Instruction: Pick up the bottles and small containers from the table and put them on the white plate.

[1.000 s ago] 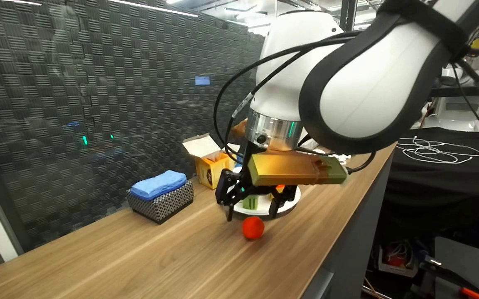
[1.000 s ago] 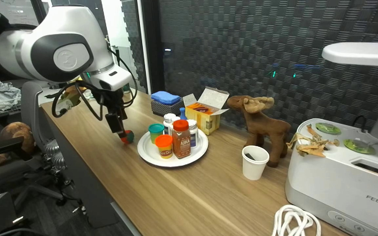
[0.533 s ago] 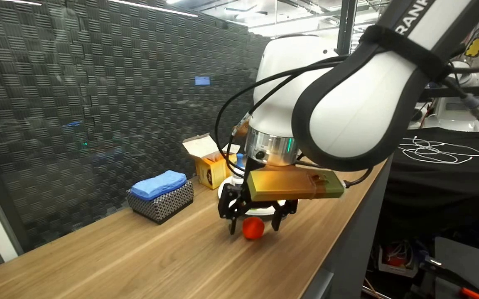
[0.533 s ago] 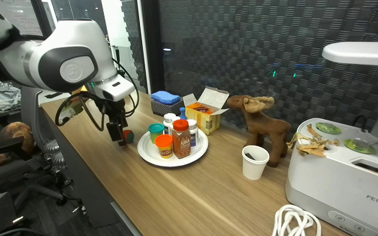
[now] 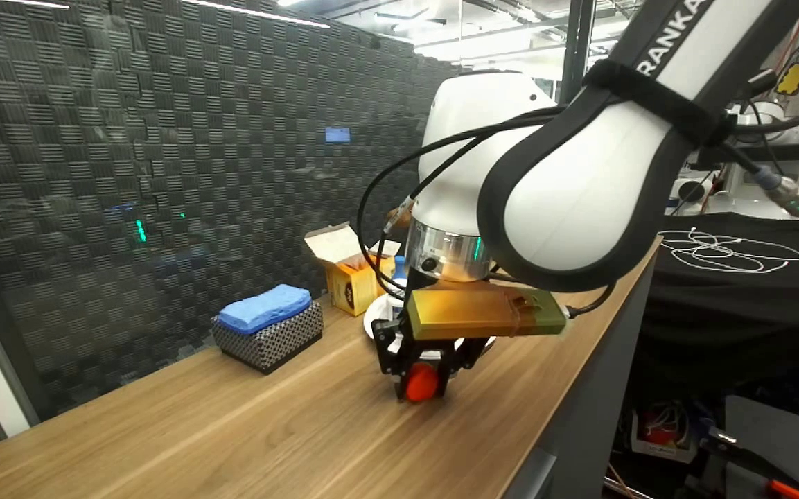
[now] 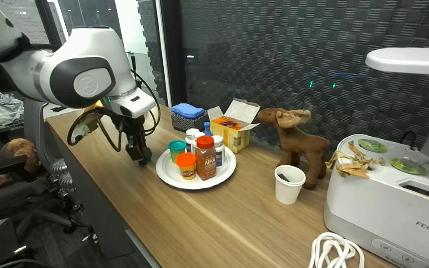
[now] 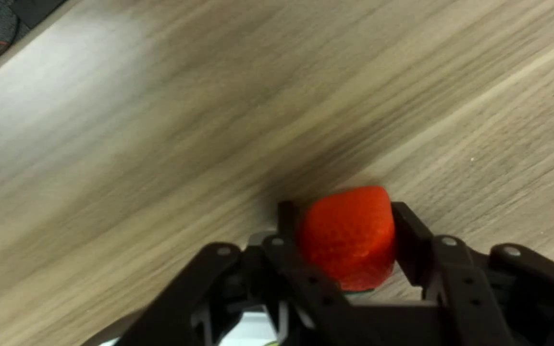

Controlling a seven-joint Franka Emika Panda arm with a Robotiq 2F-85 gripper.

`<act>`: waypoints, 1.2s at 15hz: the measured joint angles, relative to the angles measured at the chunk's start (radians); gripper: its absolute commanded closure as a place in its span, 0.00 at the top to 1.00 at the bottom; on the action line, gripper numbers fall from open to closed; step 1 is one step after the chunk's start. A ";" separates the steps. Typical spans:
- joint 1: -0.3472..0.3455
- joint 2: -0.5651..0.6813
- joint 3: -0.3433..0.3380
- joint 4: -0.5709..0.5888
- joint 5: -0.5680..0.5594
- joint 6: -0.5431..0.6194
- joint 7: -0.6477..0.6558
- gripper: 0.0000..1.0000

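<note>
My gripper [image 7: 342,211] is shut on a small red round thing [image 7: 349,240], with one finger against each side of it, low over the wooden table [image 5: 233,430]. A bit of green shows on the red thing in an exterior view [image 6: 148,153]. Just beside it lies the white plate [image 6: 167,176]. Standing upright on the plate are a reddish-brown bottle [image 6: 205,162] with a red lid, a yellow tub with an orange lid [image 6: 186,167], a green tub with a teal lid [image 6: 177,152] and small white labelled bottles [image 6: 219,150], partly hidden behind the brown one.
Along the wall stand an open yellow carton [image 6: 233,136], a dark patterned box [image 5: 271,343] with a blue cloth [image 5: 265,308] on top, and a brown plush moose [image 6: 298,143]. A white cup and a white appliance [image 6: 393,212] are farther along. The table's front edge drops off.
My gripper has come down over the red round thing, and its fingers have drawn together from wide apart onto its sides. The plate and its contents have stayed put.
</note>
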 measured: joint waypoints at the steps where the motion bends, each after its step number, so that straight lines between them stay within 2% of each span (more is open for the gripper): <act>1: 0.000 0.000 0.001 -0.001 0.009 0.000 -0.001 0.25; 7: 0.002 -0.053 -0.013 -0.061 0.014 0.003 0.015 0.25; 13: -0.016 -0.170 -0.106 -0.181 -0.177 0.086 0.209 0.25; 18: -0.046 -0.167 -0.148 -0.181 -0.248 0.154 0.292 0.25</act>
